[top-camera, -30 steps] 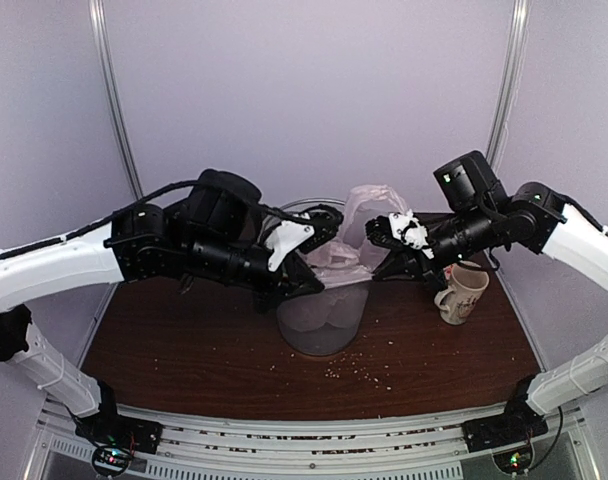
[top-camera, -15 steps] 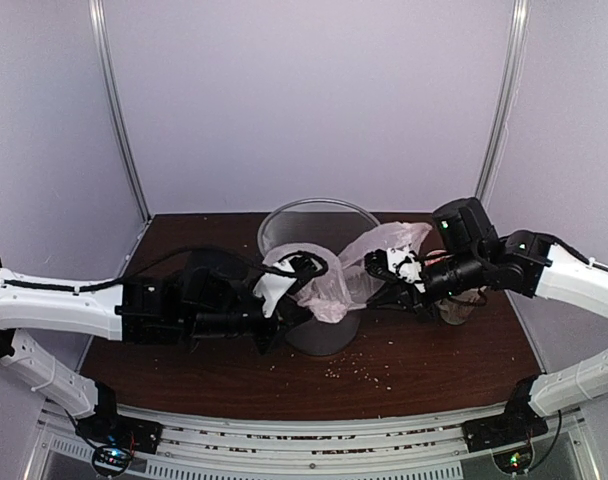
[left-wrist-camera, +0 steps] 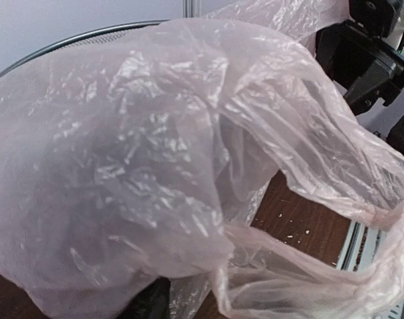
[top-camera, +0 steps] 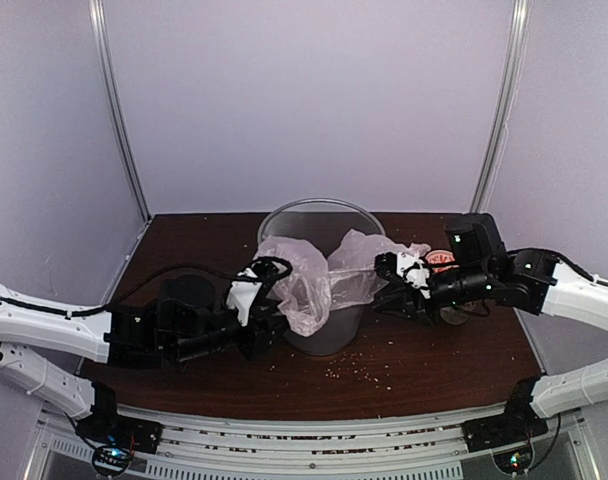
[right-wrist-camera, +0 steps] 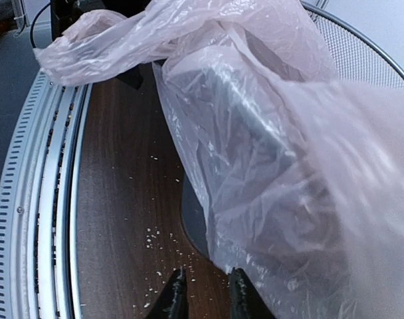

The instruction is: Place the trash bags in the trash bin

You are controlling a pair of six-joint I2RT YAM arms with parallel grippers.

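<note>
The bag (top-camera: 314,282) is hanging over the near rim, across the 6 o'clock side of the bin (top-camera: 316,205), and most of its film seems to be sagging down outside the near wall, not inside.

The right fingers (right-wrist-camera: 236,296) are sitting close together with a thin gap showing bench (top-camera: 184,250) between them. The film is starting just past their tips, and they are opening off it. The left fingers (top-camera: 282,313) are lying at the bin's 8 o'clock, buried against the film. The left wrist view is filled with plastic, but they are opening too.

Outward from there, a mug (top-camera: 442,262) is standing at the bin's 3 o'clock, partly hidden behind the right arm, and crumbs (top-camera: 359,372) are lying toward 5 o'clock.

Judging by this, the step in hand is bringing the bag over the mouth of the bin. The next move is calling for both grippers to finish opening and let go of the bag where it is. That leaves the film hanging over the near rim.
</note>
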